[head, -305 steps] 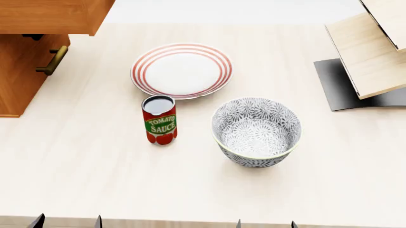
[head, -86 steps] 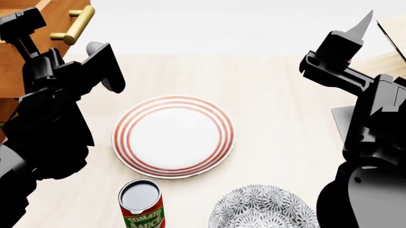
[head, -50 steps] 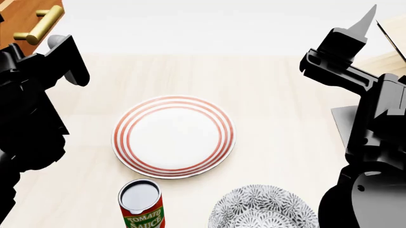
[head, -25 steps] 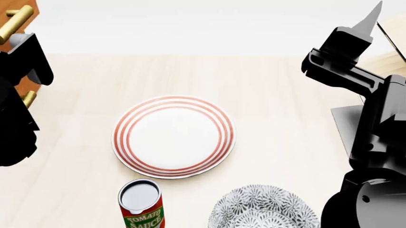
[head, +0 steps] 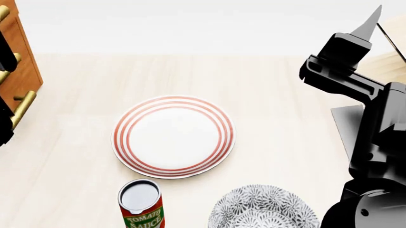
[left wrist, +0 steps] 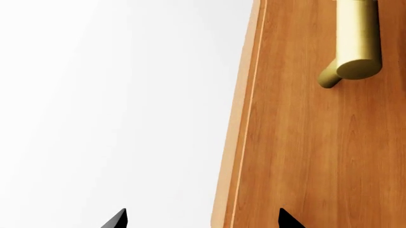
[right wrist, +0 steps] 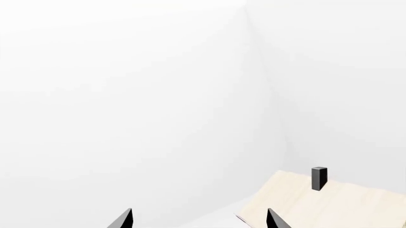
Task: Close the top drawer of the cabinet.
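Observation:
The orange-brown cabinet (head: 24,61) stands at the head view's left edge, showing brass bar handles (head: 23,109). In the left wrist view a wooden drawer front (left wrist: 304,142) with a brass handle (left wrist: 357,42) fills one side, very close. I cannot tell from it alone which drawer this is. My left gripper (left wrist: 203,221) is open and empty, its tips straddling that front's edge. Only a bit of the left arm (head: 4,47) shows in the head view. My right gripper (right wrist: 198,219) is open and empty, raised in the air, with one finger (head: 370,21) showing in the head view.
A red-ringed white plate (head: 173,137) lies mid-table. A tomato sauce can (head: 141,205) and a patterned bowl (head: 263,209) stand near the front. A pale slanted shelf unit (right wrist: 317,204) on a dark base (head: 345,126) is at the right, behind my right arm.
My left arm has moved left toward the cabinet and mostly out of the head view. The projecting drawer front and its handle have moved left with it. The right arm has barely moved.

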You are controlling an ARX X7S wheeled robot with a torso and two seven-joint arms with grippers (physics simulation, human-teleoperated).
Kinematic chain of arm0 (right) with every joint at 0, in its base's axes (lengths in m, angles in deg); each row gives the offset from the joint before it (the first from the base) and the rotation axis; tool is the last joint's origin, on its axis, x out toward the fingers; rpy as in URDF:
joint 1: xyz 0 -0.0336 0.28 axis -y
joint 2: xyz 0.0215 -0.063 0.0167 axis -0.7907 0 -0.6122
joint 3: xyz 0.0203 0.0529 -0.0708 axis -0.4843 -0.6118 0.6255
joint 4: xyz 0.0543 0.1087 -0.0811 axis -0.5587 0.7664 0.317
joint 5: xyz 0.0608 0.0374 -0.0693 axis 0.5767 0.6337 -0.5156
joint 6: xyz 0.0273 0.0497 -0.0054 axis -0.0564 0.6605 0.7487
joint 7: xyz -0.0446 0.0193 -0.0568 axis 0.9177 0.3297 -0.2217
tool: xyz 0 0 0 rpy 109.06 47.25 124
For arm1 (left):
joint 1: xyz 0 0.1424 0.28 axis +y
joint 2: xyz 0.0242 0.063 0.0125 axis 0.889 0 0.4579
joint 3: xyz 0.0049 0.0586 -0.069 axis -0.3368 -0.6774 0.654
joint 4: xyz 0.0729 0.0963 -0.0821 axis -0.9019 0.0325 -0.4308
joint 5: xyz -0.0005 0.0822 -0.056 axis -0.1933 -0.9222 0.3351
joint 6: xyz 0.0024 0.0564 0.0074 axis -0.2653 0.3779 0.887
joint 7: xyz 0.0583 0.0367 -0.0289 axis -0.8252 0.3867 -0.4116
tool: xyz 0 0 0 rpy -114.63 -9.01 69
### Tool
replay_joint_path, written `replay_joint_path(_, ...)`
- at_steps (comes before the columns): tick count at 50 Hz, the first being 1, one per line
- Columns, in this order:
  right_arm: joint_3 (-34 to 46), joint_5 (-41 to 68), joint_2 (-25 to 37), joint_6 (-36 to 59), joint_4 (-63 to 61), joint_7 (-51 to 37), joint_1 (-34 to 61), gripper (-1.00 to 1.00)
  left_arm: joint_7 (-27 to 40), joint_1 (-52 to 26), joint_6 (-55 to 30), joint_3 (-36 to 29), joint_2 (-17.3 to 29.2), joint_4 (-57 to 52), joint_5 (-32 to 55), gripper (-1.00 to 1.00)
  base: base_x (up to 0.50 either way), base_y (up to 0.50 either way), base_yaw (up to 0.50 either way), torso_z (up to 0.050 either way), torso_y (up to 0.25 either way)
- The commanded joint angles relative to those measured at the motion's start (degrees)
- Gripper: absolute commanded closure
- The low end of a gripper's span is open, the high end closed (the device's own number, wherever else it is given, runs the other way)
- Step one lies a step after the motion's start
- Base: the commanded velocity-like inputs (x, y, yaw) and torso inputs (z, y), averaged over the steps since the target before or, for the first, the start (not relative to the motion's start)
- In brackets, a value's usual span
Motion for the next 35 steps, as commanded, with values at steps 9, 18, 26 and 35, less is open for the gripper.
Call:
replay_joint_path(9,-3.7,5.2,0.6,6.0,-6.7,-2.9,0.1,-1.00,8.1,-0.3,-4.1,2.7,1.6,0.8,-1.0,-1.00,0.00,0.00,0.00,0.000,0.000)
replay_joint_path(18,-5.2,8.2,0.4,9.1,-9.3,-4.5,1.2,-1.00,8.1,-0.3,-4.1,2.7,1.6,0.8,-1.0,-1.00,0.00,0.00,0.00,0.000,0.001)
replay_joint_path(26,-7.8,11.8,0.5,11.8,-12.0,-5.8,2.6,-1.00,8.1,-0.3,-4.1,2.7,1.6,0.8,-1.0,-1.00,0.00,0.00,0.00,0.000,0.001)
replay_joint_path(35,-9.0,14.3,0.5,13.3,-13.4,-7.2,3.6,-1.00,8.1,-0.3,-4.1,2.7,1.6,0.8,-1.0,-1.00,0.00,0.00,0.00,0.000,0.001)
